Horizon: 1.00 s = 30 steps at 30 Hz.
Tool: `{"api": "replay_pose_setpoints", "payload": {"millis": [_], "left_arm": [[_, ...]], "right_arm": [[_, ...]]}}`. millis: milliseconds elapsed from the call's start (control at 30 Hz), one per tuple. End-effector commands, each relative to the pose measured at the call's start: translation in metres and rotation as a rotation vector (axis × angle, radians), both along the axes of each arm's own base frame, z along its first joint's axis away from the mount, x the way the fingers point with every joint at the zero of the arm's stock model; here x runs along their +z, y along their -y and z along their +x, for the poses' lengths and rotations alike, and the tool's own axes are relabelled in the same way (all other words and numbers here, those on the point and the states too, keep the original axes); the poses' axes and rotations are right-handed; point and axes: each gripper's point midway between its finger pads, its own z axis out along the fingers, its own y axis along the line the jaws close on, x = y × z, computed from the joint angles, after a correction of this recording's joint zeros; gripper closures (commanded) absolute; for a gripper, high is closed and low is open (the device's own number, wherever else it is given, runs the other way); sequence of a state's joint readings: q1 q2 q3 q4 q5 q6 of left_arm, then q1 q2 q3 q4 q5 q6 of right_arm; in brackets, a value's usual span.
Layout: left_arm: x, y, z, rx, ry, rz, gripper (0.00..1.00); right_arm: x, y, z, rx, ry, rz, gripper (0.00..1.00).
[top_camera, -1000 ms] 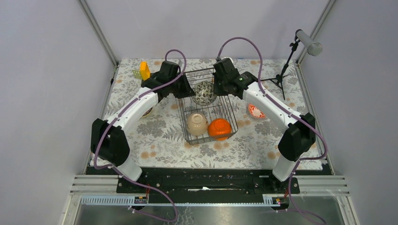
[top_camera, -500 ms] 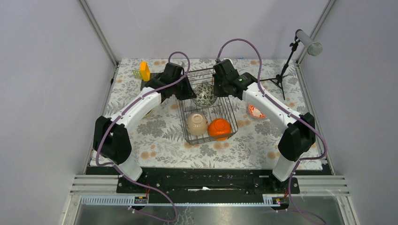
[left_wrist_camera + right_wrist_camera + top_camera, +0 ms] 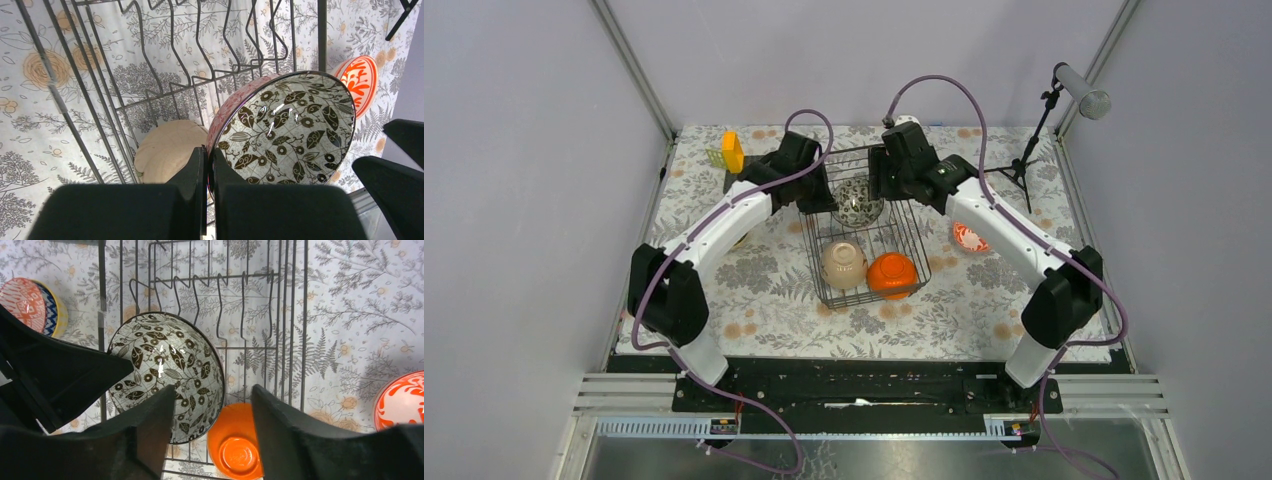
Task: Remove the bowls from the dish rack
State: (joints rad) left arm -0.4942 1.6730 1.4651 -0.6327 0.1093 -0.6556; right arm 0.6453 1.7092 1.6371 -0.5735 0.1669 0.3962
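The black wire dish rack (image 3: 916,243) sits mid-table. A bowl, pink speckled outside with a dark leaf pattern inside (image 3: 295,127), is held tilted above the rack's far end (image 3: 859,200). My left gripper (image 3: 209,152) is shut on its near rim, one finger inside and one outside. My right gripper (image 3: 212,395) is open, its jaws astride the bowl's opposite rim (image 3: 165,370) without pinching it. A plain beige bowl (image 3: 844,265) and a plain orange bowl (image 3: 892,274) lie upside down in the rack's near end.
A white bowl with red pattern (image 3: 969,237) rests on the floral cloth right of the rack. Another bowl, red, blue and yellow (image 3: 31,305), sits left of the rack under my left arm. A yellow-orange object (image 3: 732,152) and a microphone stand (image 3: 1032,150) occupy the far corners.
My left gripper has closed onto the patterned bowl's rim. My right gripper, shut on the bowl before, has opened. The bowl has barely moved.
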Motion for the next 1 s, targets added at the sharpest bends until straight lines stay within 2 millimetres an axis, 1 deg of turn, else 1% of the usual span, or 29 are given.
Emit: {"api": "replay_pose_setpoints", "payload": {"millis": [0, 33, 67, 133, 200, 267, 433, 500, 533, 600, 633, 667, 733, 800, 833, 967], "left_arm": [[0.049, 0.000, 0.013, 0.036, 0.123, -0.043, 1.00], [0.051, -0.004, 0.012, 0.044, 0.126, -0.038, 1.00], [0.054, -0.009, 0.012, 0.055, 0.130, -0.033, 1.00], [0.058, -0.021, 0.012, 0.084, 0.127, -0.028, 1.00], [0.060, -0.038, 0.010, 0.122, 0.116, -0.037, 1.00], [0.065, -0.058, 0.009, 0.175, 0.113, -0.065, 1.00], [0.080, -0.115, 0.005, 0.324, 0.155, -0.087, 1.00], [0.084, -0.139, 0.002, 0.388, 0.172, -0.087, 1.00], [0.086, -0.159, 0.001, 0.446, 0.172, -0.086, 1.00], [0.080, -0.191, -0.002, 0.552, 0.138, -0.090, 1.00], [0.079, -0.202, -0.004, 0.585, 0.128, -0.090, 1.00], [0.076, -0.220, -0.006, 0.640, 0.119, -0.084, 1.00], [0.073, -0.245, -0.008, 0.732, 0.113, -0.063, 1.00], [0.071, -0.261, -0.010, 0.799, 0.111, -0.055, 1.00], [0.067, -0.273, -0.011, 0.847, 0.109, -0.030, 1.00], [0.044, -0.296, -0.015, 0.957, 0.058, -0.020, 1.00]], "right_arm": [[0.046, 0.006, 0.007, -0.015, 0.147, 0.026, 0.27], [0.051, 0.008, 0.008, -0.021, 0.171, 0.028, 0.19], [0.055, 0.011, 0.009, -0.030, 0.194, 0.027, 0.13], [0.062, 0.015, 0.010, -0.033, 0.231, 0.026, 0.07], [0.064, 0.017, 0.010, -0.034, 0.248, 0.020, 0.01], [0.064, 0.019, 0.009, -0.034, 0.252, 0.016, 0.00], [0.058, 0.027, 0.005, -0.056, 0.252, 0.008, 0.01], [0.057, 0.025, 0.002, -0.040, 0.254, 0.016, 0.00], [0.057, 0.025, 0.001, -0.030, 0.253, 0.018, 0.01], [0.055, 0.023, -0.002, -0.010, 0.250, 0.019, 0.00], [0.054, 0.023, -0.003, -0.005, 0.247, 0.019, 0.00], [0.053, 0.023, -0.004, -0.004, 0.244, 0.019, 0.00], [0.052, 0.024, -0.005, -0.005, 0.240, 0.021, 0.00], [0.051, 0.023, -0.006, 0.000, 0.235, 0.026, 0.00], [0.050, 0.022, -0.007, 0.005, 0.232, 0.029, 0.00], [0.053, 0.016, -0.009, 0.023, 0.225, 0.058, 0.00]]}}
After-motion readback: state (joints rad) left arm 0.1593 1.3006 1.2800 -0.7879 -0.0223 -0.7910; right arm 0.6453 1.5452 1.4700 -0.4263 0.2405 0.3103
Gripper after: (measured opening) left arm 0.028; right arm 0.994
